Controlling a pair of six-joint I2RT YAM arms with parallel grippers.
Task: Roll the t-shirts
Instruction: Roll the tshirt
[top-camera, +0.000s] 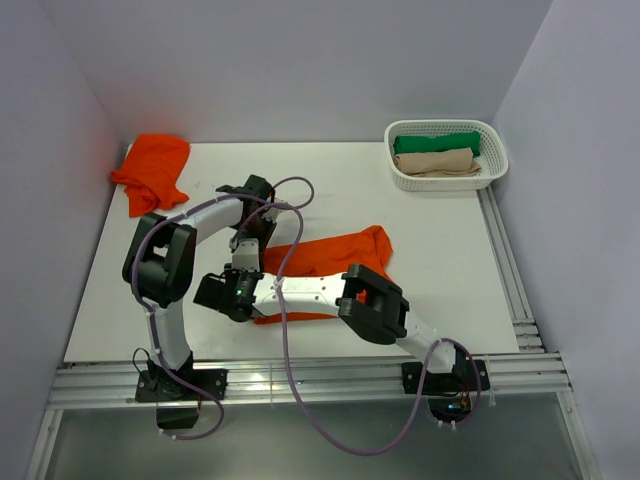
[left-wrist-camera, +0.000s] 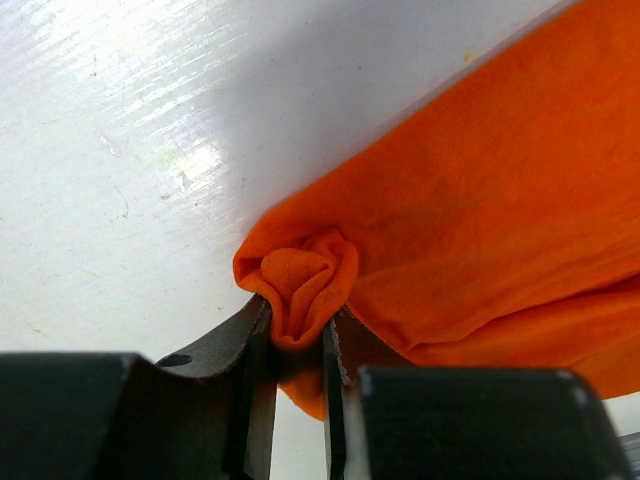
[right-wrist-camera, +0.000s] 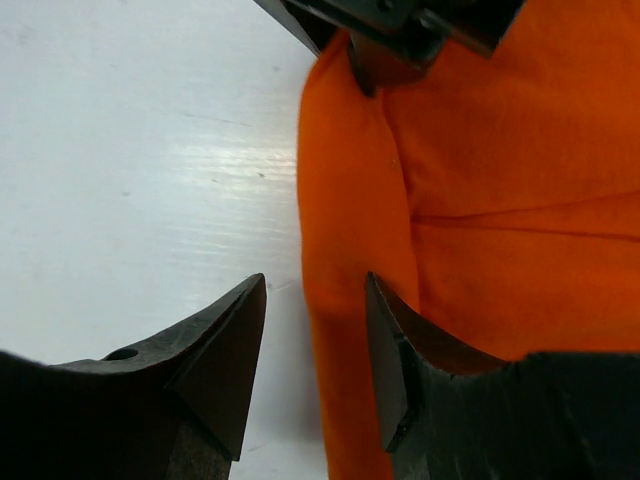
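One bright orange t-shirt lies flattened across the table's middle, and it covers the right part of the left wrist view and of the right wrist view. My left gripper is shut on a bunched fold at the shirt's left edge. My right gripper is open just in front of it. Its fingers straddle the same left edge, one on bare table and one over cloth. The left gripper's tip shows at the top of the right wrist view. A second orange t-shirt lies crumpled at the back left.
A white mesh basket at the back right holds folded green and beige cloths. Metal rails run along the table's front and right edges. Grey walls close in the left, back and right sides.
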